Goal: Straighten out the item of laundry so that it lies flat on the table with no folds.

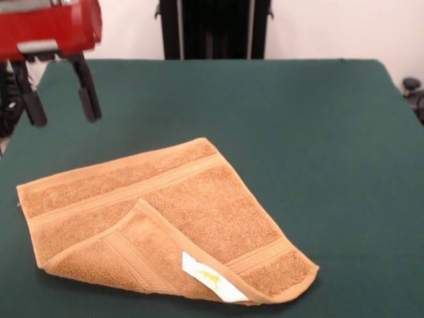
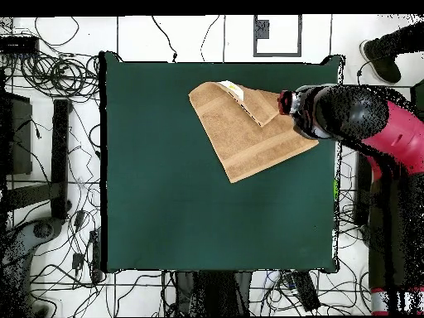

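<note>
Gripper, front view: the gripper (image 1: pixel 61 99) hangs from the red arm (image 1: pixel 50 26) at the upper left, above the table's left edge; its two dark fingers (image 1: pixel 88 96) stand apart with bare space between them and nothing held, and they hang clear of the towel.
Towel, front view: the orange-tan towel (image 1: pixel 165 205) lies on the near left part of the table (image 1: pixel 318 146), partly folded; one corner is turned over onto the main sheet as a triangular flap (image 1: pixel 126 255) along the near edge.
Tag, front view: a small white tag (image 1: pixel 209 278) sits at the flap's near right end.
Bands, front view: woven border bands run near the far edge and near the right-hand corner.
Gripper, overhead view: the arm (image 2: pixel 364 124) reaches in from the right side, and its head overlaps the towel's right corner; the fingers cannot be made out here.
Towel, overhead view: the towel (image 2: pixel 244 132) lies in the upper right part of the table (image 2: pixel 166 207), close to the top edge, with the folded flap along its upper side.
Surroundings, overhead view: cables (image 2: pixel 50 74) sprawl on the floor around the table.
</note>
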You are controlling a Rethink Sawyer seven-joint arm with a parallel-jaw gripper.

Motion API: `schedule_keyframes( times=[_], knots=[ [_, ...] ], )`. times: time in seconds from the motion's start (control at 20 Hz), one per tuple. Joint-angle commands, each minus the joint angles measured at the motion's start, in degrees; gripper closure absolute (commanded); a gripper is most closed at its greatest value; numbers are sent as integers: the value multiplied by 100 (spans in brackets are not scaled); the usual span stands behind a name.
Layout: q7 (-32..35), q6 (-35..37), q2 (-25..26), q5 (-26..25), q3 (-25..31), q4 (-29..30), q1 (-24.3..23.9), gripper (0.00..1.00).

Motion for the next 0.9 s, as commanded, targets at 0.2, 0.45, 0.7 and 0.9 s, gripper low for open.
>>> schedule_keyframes(
  times=[0.2, 0.45, 0.7, 0.9],
  knots=[
    [1010, -994, 623, 163, 65, 1505, -92, 0],
    [606, -1231, 772, 191, 421, 1699, -334, 0],
    [-856, -904, 984, -161, 1239, 1683, -739, 0],
    [-1362, -827, 1187, -367, 1771, 1764, -1039, 0]
  ],
)
